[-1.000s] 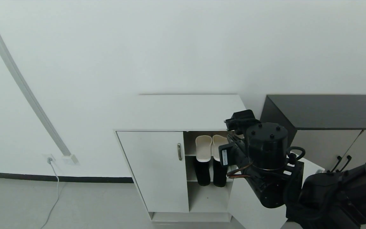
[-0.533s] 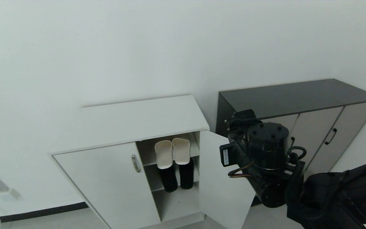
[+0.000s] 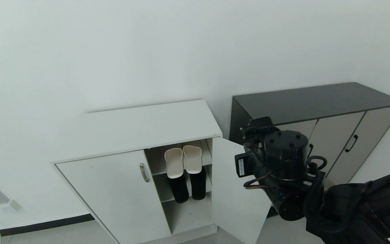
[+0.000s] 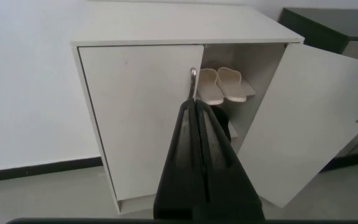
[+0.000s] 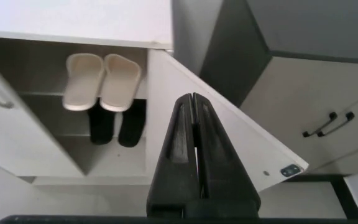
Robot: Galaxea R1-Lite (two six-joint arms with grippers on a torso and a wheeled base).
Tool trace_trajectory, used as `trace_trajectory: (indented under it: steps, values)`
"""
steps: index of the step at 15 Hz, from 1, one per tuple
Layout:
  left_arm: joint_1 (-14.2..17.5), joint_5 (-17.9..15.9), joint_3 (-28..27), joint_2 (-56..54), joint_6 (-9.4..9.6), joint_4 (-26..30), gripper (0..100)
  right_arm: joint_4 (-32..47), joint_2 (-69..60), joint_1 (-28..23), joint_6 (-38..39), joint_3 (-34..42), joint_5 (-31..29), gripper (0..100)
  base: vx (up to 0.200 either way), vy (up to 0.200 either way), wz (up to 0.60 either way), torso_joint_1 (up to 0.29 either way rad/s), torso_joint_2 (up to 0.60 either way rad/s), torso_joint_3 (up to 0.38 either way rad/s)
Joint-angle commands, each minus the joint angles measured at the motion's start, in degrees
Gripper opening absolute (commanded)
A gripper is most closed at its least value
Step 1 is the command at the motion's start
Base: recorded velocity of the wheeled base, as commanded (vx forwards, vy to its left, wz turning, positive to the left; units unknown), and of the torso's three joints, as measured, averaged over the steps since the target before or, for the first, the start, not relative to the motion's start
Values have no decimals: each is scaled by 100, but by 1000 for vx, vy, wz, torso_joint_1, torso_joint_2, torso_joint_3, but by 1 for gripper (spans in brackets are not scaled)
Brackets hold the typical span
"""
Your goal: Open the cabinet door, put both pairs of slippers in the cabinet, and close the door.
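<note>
Both our grippers are pressed shut and empty. Just past the tips of our left gripper is the small metal handle on the closed left door of the white wooden two-door cabinet. Ahead of our right gripper its right door stands open. Beyond that door, inside the cabinet, the cream foam slippers lie on the upper shelf. The black slippers lie on the shelf beneath.

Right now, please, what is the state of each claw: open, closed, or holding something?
Left claw: closed, holding nothing.
Right claw: closed, holding nothing.
</note>
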Motion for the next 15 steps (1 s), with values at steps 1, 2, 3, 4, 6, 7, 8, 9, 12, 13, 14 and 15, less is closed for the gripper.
trace_trajectory:
  steps: [1, 2, 3, 4, 6, 7, 8, 9, 12, 13, 14, 15]
  values:
    - [2, 4, -2, 5, -4, -4, 0, -3, 2, 1, -1, 1, 0, 0, -200, 0, 0, 12, 12, 2]
    - [2, 4, -2, 5, -4, -4, 0, -3, 28, -8, -1, 1, 0, 0, -200, 0, 0, 2, -2, 7]
    - [2, 4, -2, 5, -4, -4, 0, -3, 37, -34, -1, 1, 0, 0, -200, 0, 0, -7, 2, 7]
    - [2, 4, -2, 5, 5, -4, 0, -3, 46, -52, -1, -8, 0, 0, -200, 0, 0, -2, 2, 2]
    - [2, 21, -2, 5, 13, -4, 0, -3, 116, -175, -9, -52, 0, 0, -100, 0, 0, -1, -1, 1]
    - [11, 12, -2, 5, 5, -4, 0, -3, 142, -280, -62, -87, 8, 0, 0, 0, 0, 0, 0, 0]
    - [2, 4, -2, 5, 5, -4, 0, -3, 169, -430, -71, -210, 228, 0, 0, 0, 0, 0, 0, 0]
    - [11, 4, -2, 5, 5, -4, 0, 41, 177, -641, -71, -342, 509, 0, 0, 0, 0, 0, 0, 0]
    - [11, 4, -2, 5, 13, -4, 0, 1219, 327, -1414, 17, -1370, 879, 0, 0, 0, 0, 0, 0, 0]
    - [2, 4, -2, 5, 13, -4, 0, 1474, 397, -1546, 96, -1616, 993, 0, 0, 0, 0, 0, 0, 0]
    - [2, 4, -2, 5, 13, -4, 0, 2080, 599, -1792, 298, -2232, 1212, 0, 0, 0, 0, 0, 0, 0]
    - [11, -5, -2, 5, 13, -4, 0, 2502, 749, -1924, 430, -2627, 1397, 0, 0, 0, 0, 0, 0, 0]
